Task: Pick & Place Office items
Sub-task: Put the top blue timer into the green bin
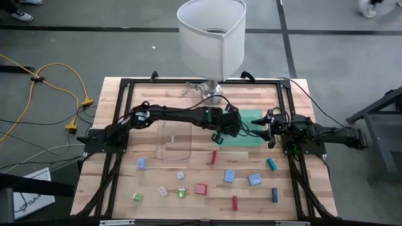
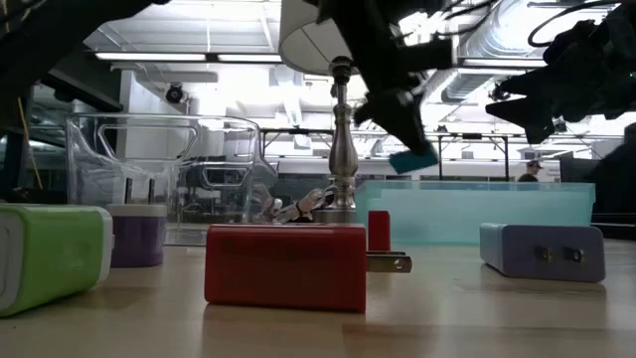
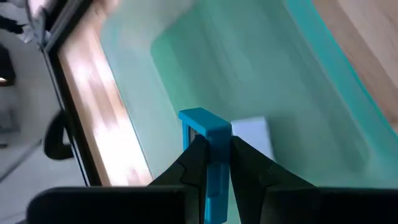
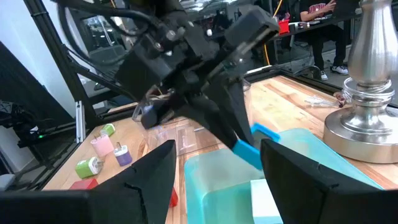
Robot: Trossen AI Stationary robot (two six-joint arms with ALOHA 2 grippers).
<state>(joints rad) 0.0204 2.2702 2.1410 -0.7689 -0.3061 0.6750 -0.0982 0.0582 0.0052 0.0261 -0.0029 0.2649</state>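
Left gripper (image 3: pixel 214 165) clamps a small blue plastic stick (image 3: pixel 208 134) above the flat green translucent tray (image 1: pixel 251 139) (pale block (image 3: pixel 255 134) inside); right gripper (image 4: pixel 214 180) waits alongside, fingers apart.

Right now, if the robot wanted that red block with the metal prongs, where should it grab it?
Best guess: grip the red charger across its blocky body, coming straight down from above. It lies flat on the table, its two long flat sides are easy for two fingers to squeeze, and the thin prongs stick out one end, so stay off those. Nothing crowds it on either side.
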